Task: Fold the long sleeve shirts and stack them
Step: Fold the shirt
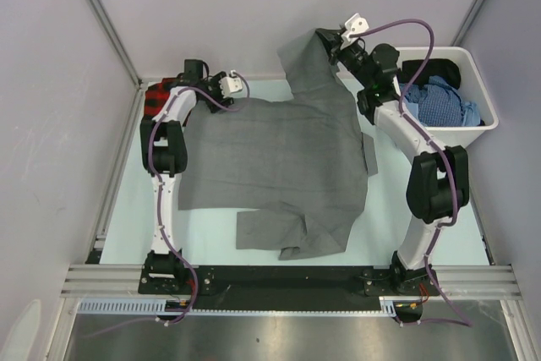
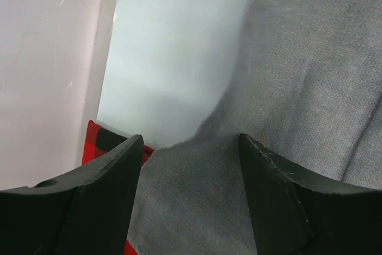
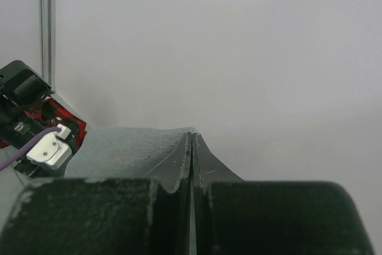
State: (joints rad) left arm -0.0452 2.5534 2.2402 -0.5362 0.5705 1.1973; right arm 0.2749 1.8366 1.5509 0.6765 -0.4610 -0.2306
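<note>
The grey long sleeve shirt (image 1: pixel 279 158) lies spread across the table, its far right part lifted up toward the back wall. My right gripper (image 1: pixel 328 40) is shut on that raised edge; in the right wrist view the grey cloth (image 3: pixel 131 141) drapes off the closed right gripper (image 3: pixel 192 141). My left gripper (image 1: pixel 218 90) stands open over the shirt's far left corner, and the grey cloth (image 2: pixel 298 76) lies between and below the spread jaws of the left gripper (image 2: pixel 191 147). The red-and-black plaid shirt (image 1: pixel 155 97) sits bunched at the back left, partly under the grey corner (image 2: pixel 95 141).
A white bin (image 1: pixel 478 90) holding blue cloth (image 1: pixel 444 103) and a dark item stands at the back right. Pale walls close in the back and both sides. Bare light tabletop (image 2: pixel 173 46) shows beyond the grey shirt's corner.
</note>
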